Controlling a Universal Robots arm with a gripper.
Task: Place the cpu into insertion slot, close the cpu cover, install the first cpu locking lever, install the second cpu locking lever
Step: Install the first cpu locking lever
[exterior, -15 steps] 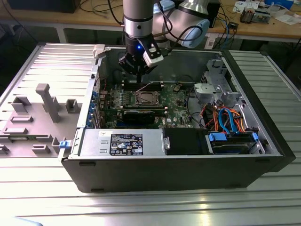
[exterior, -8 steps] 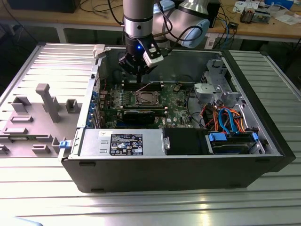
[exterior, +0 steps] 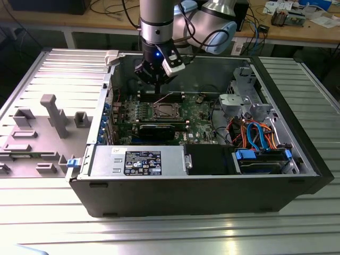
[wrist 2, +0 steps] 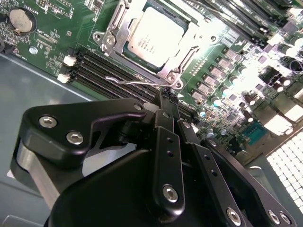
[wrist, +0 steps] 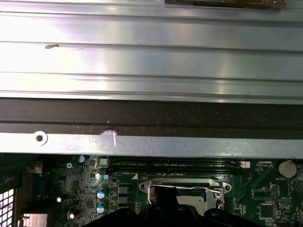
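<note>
Silver-grey square cpu (wrist 2: 154, 35) sits seated in the insertion slot (exterior: 164, 111), a square silver-rimmed socket on the green motherboard (exterior: 199, 114). The cpu cover (wrist 2: 207, 34), a thin silver metal frame with a square window, lies flat down around the chip, whose top shows through the window.

The black gripper (wrist 2: 163, 97) hangs above the board inside the dark grey open computer case (exterior: 212, 196), over the socket's far side in the exterior view (exterior: 154, 79). The jaws are drawn together, with no gap visible between the tips. The tips are right at a thin silver wire locking lever (wrist 2: 130, 81). I cannot tell whether the wire is pinched or only touched.

The lever stands raised, slanting away from the socket edge, its free end over the long black memory slots (wrist 2: 109, 66). In the first wrist view the same wire (wrist: 189, 187) crosses the socket's rim. It is not latched.

A round silver coin cell (wrist 2: 20, 20) is mounted on the board, well apart from the socket. A silver power supply box (exterior: 138, 162) sits at the case's near wall. The case rests on the ribbed aluminium bench (exterior: 159, 234), and a grey moulded fixture plate (exterior: 48, 122) lies beside it at the exterior view's left.
</note>
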